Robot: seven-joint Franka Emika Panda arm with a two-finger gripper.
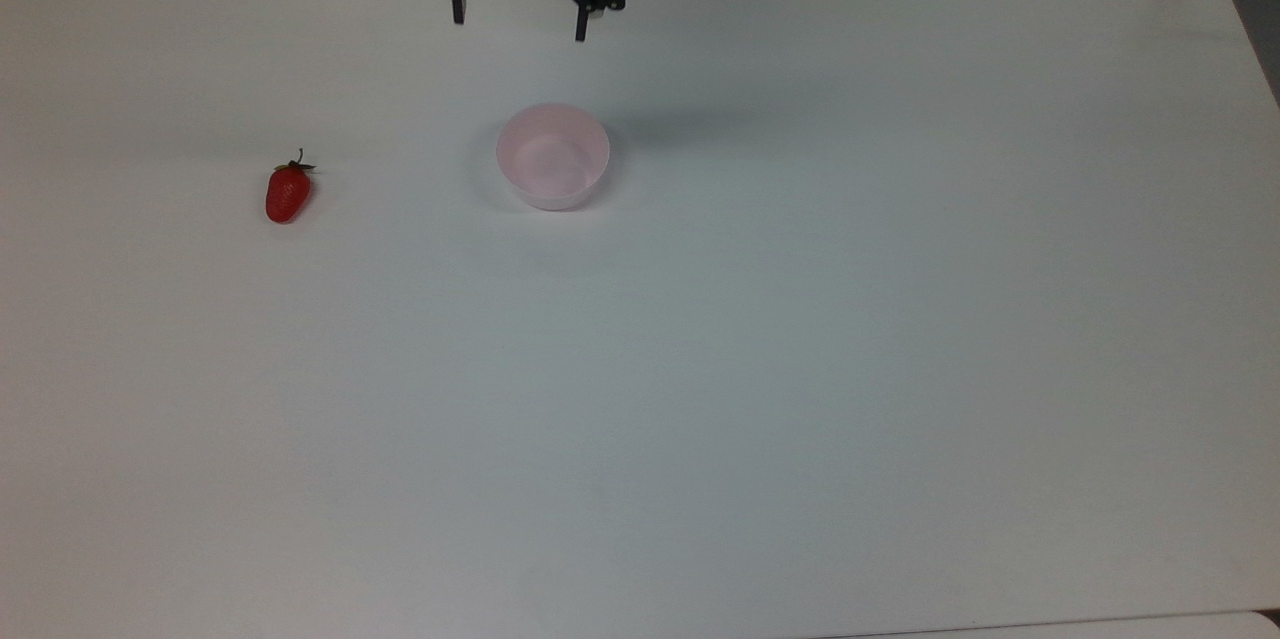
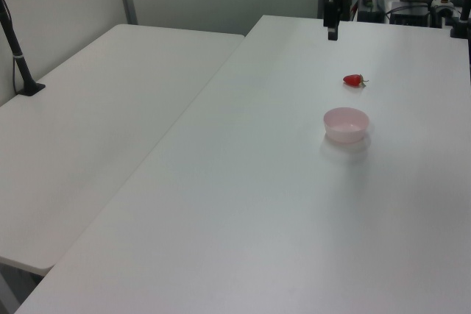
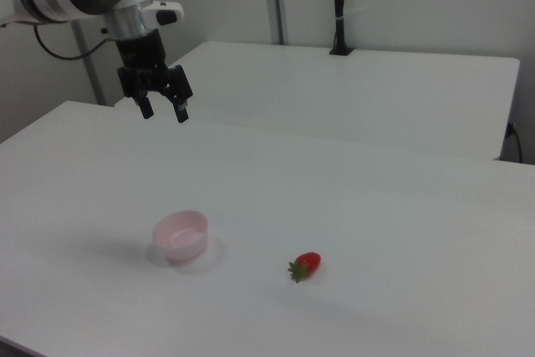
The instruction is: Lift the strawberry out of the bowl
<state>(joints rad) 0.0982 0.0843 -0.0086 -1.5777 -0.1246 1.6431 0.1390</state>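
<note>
White and matte, the table (image 1: 800, 369) carries 2 small things under our arm, and a second white table (image 3: 376, 89) stands alongside it with a black pole (image 3: 338, 6) clamped at its far edge. We see the strawberry (image 1: 287, 192) lying on its side on the bare tabletop, outside the bowl (image 1: 553, 156) and well apart from it, toward the top view's left. It is glossy red and elongated, tapering to a rounded tip, with a dark green leafy cap and a thin stem at the end nearer the top view's upper edge; in the right view the strawberry (image 3: 305, 266) sits to the right of the bowl (image 3: 181, 236) with its cap turned toward the right view's lower left. The bowl is round, pale pink and slightly translucent, with smooth plain plastic sides. Our gripper (image 1: 518, 27) hangs in the air near the table's far edge, well apart from both things. In the right view the gripper (image 3: 164, 112) shows its 2 black fingers (image 3: 180, 114) spread wide with nothing between them. In the left view the gripper (image 2: 333, 31) hangs beyond the strawberry (image 2: 354, 80) and bowl (image 2: 346, 124).
</note>
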